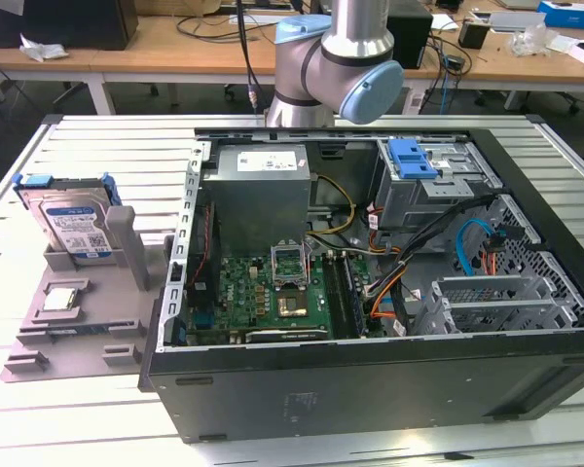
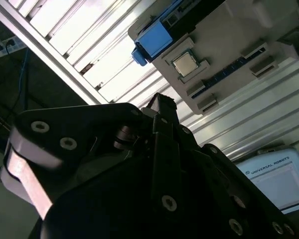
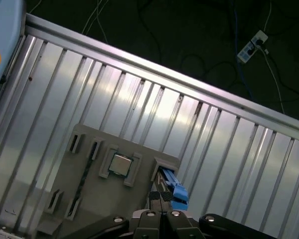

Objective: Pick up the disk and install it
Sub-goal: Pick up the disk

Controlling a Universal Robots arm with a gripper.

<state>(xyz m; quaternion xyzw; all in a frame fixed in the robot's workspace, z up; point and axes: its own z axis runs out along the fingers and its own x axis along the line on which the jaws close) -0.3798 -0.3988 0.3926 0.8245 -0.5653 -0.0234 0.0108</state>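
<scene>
While the disk (image 1: 75,222) stands on edge in the grey holder (image 1: 78,321) on the table (image 1: 78,146), beside the open computer case (image 1: 370,379), the hand (image 3: 162,201) hangs over its blue bracket, apparently empty; how far open it is cannot be told. A clean pick likely needs the hand squared to the disk's flat faces. Its white-and-blue label's print cannot be made out.

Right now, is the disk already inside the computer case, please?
No, the disk stands in the grey holder outside the computer case, at the exterior view's left.
</scene>
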